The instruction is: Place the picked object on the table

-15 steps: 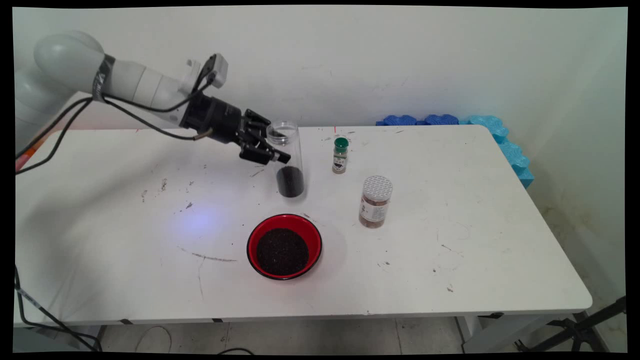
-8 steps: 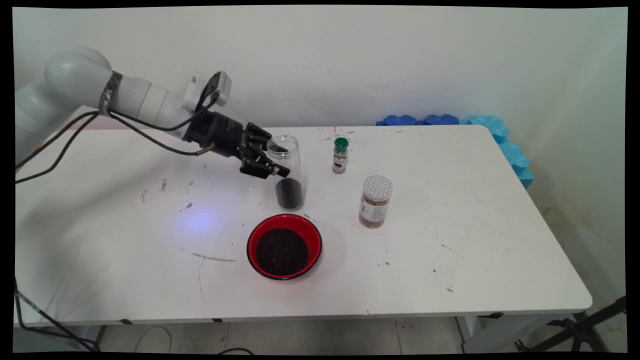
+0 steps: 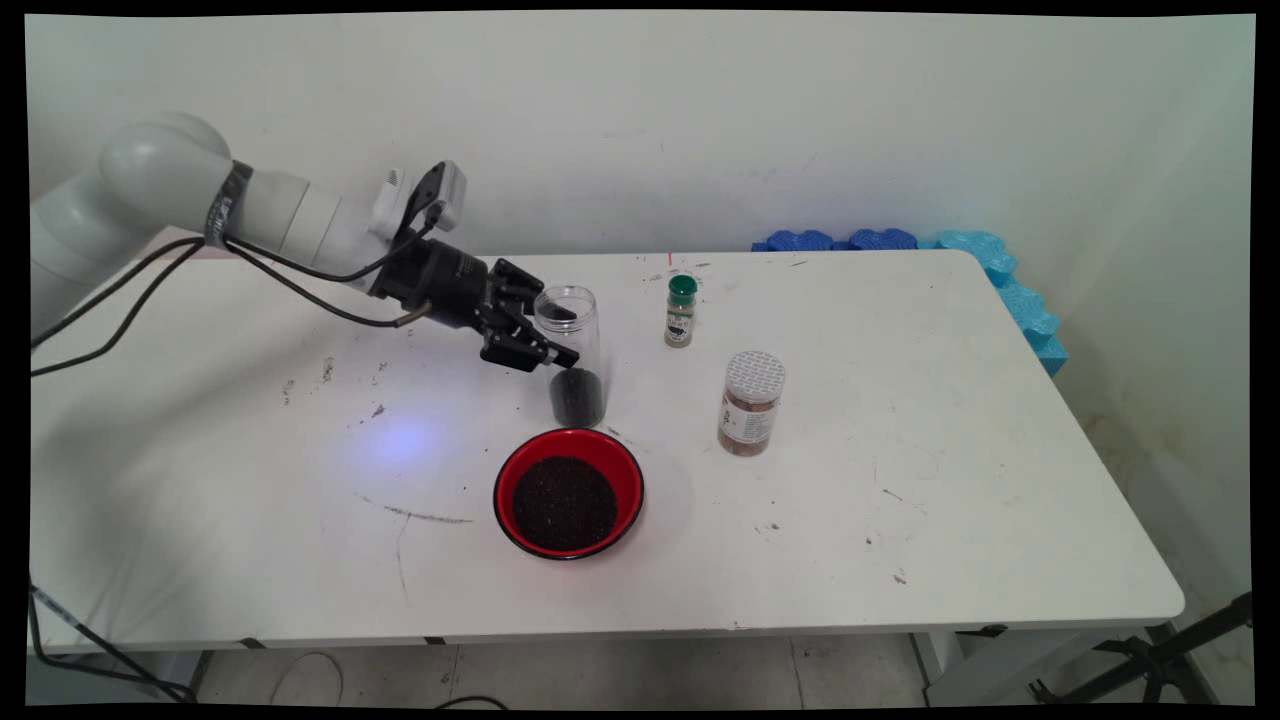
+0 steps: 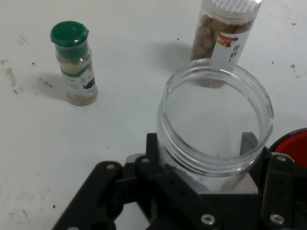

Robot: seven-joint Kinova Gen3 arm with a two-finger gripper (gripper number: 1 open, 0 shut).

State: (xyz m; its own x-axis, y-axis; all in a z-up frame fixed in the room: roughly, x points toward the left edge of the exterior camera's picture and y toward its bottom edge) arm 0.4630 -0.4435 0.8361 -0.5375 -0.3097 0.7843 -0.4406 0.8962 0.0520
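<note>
Gripper clamped on a clear jar beside the red bowl

Nearest the camera sits the red bowl of dark grains; just behind it the gripper has its fingers closed around the clear jar, upright, dark grains at its bottom; right of the bowl a white-capped jar; farther back a green-capped bottle

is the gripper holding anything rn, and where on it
Yes: the gripper is shut on the clear jar, its fingers clamped on opposite sides of the wall below the open rim, above the dark grains in its bottom.
</note>
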